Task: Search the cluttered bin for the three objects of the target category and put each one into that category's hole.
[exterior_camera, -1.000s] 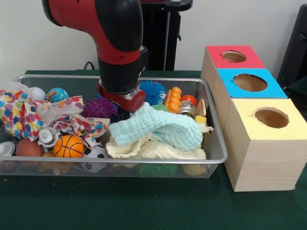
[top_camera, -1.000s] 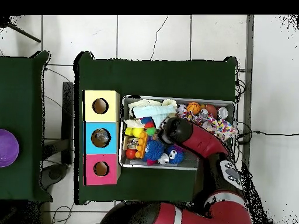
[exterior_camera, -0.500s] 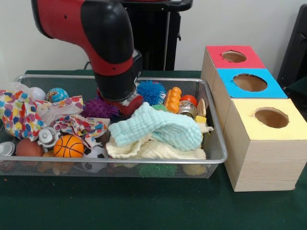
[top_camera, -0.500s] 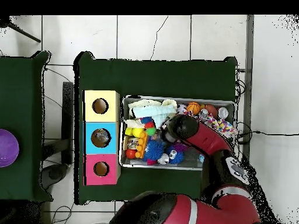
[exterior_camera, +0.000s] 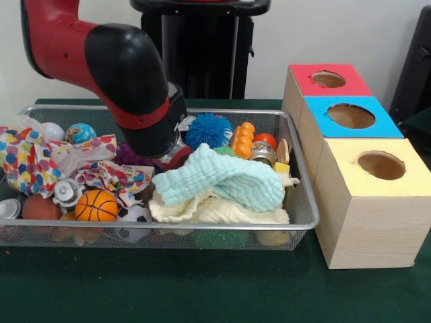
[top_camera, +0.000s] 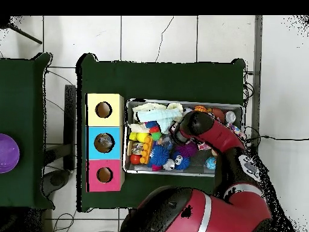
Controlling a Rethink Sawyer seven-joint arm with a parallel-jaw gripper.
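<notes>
Reaching down into the wire bin, the red and black arm has its wrist low over the middle of the clutter; the gripper sits buried behind a pale blue cloth, and I cannot tell whether it is wide, narrow or holding anything; a purple spiky ball lies just beside it, largely hidden by the wrist; a blue spiky ball rests at the bin's far side, near an orange bumpy toy; a small basketball and a spotted cloth lie toward the other end. Beside the bin stand three wooden boxes, each with a round hole on top: red box, blue box, yellow box.
</notes>
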